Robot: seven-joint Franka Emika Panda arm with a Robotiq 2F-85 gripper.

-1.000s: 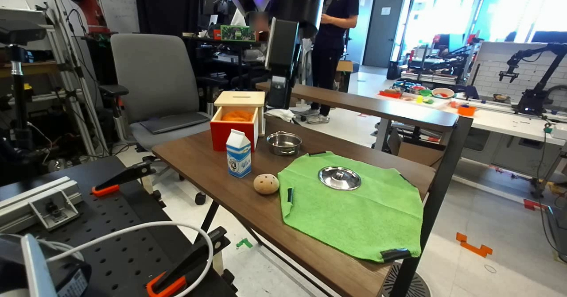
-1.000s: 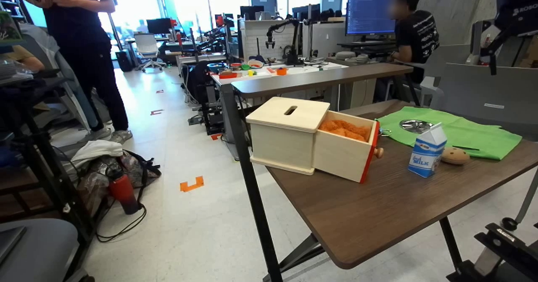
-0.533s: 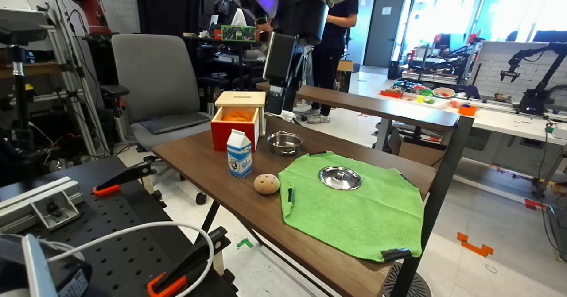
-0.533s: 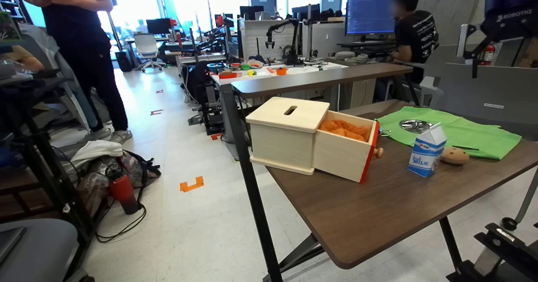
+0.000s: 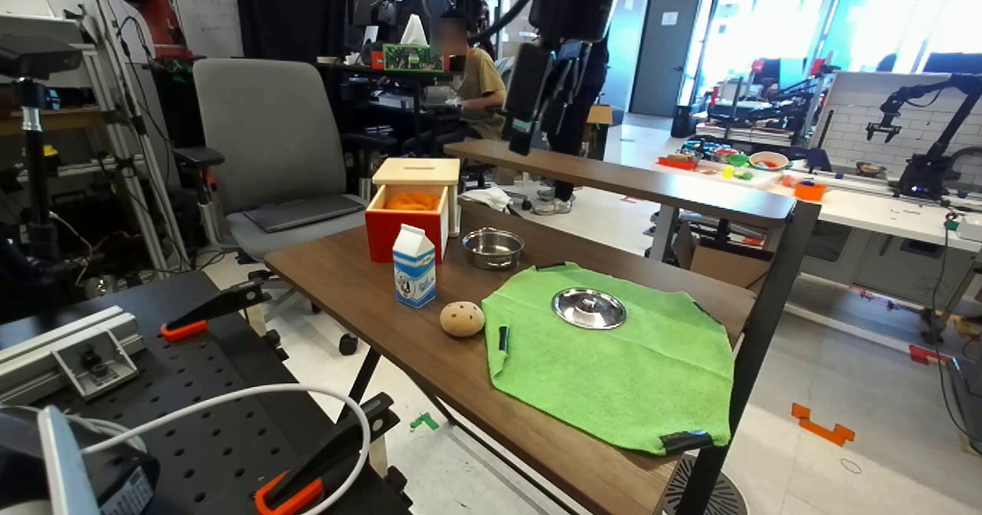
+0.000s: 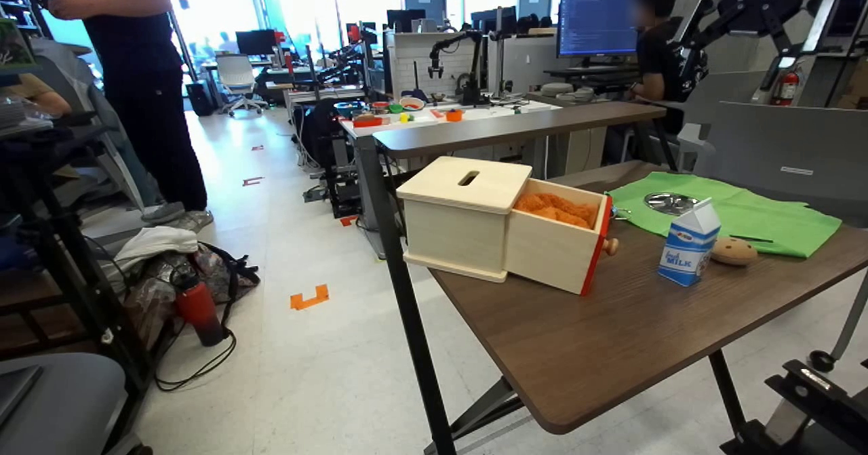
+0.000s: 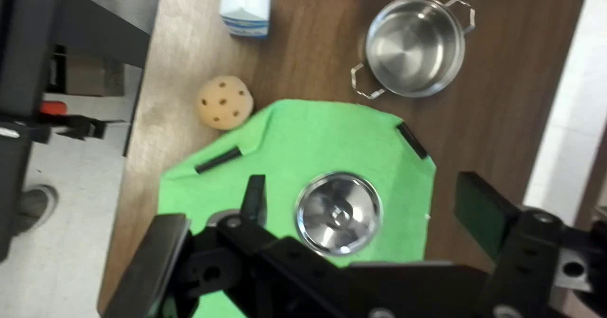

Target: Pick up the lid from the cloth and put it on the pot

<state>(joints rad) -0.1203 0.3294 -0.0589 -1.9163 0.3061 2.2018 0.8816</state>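
The black two-fingered Robotiq gripper [image 7: 369, 206] has just swung across — its jaws stand wide apart, gripping nothing, and in the wrist view they flank the small round shiny silver metal lid [image 7: 339, 213]. That suggests lining up for the pick. The lid has not moved: it lies knob up on the large bright lime-green fabric cloth [image 5: 614, 377], while the small low round shiny silver metal pot [image 5: 492, 255] stands uncovered near the cloth. The wrist view conceals height; an exterior view shows the gripper well above the brown wooden table [image 5: 357, 281] — a descent seems due. In an exterior view the pale wooden box with a red-fronted drawer [image 6: 468, 231] masks nearly all of the pot; the wrist view looks straight into it.
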